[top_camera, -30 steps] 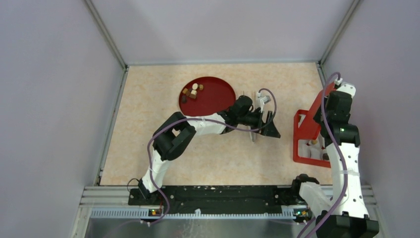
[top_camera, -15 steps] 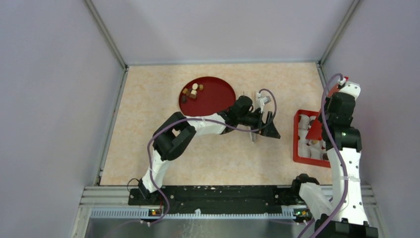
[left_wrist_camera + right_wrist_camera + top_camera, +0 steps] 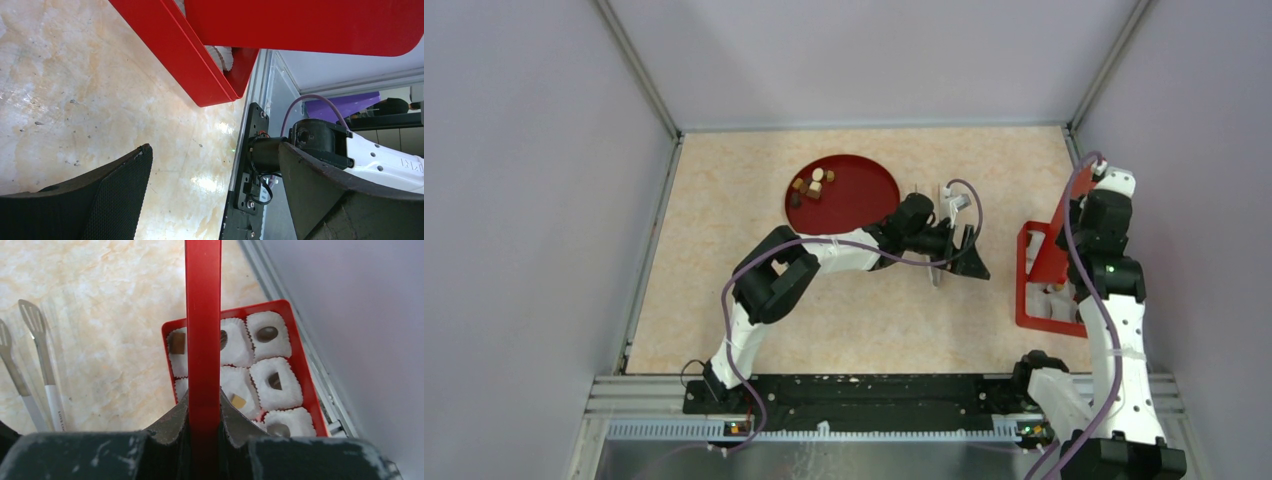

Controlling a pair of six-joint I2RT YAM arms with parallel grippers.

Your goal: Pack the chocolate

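Note:
Several loose chocolate chunks [image 3: 812, 185] lie on a round red plate [image 3: 864, 205]. A red box [image 3: 300, 365] at the right edge holds white paper cups, several with a chocolate [image 3: 267, 333] inside. My right gripper [image 3: 203, 400] is shut on the red lid [image 3: 203, 315], seen edge-on and held tilted above the box [image 3: 1036, 318]. In the top view the lid [image 3: 1060, 245] hides part of the box. My left gripper [image 3: 972, 262] is open and empty, low over the table left of the box. Its wrist view shows the box's wall [image 3: 170, 50] and the lid [image 3: 300, 25].
A pair of white-handled tongs [image 3: 47, 375] lies on the table between the plate and the box, under my left wrist [image 3: 951, 200]. The right wall and its metal rail [image 3: 320, 385] run close beside the box. Bare table lies left of the plate.
My right gripper swung the lid out toward the far right wall, uncovering the box, then brought it back left over the box. The left arm has not moved.

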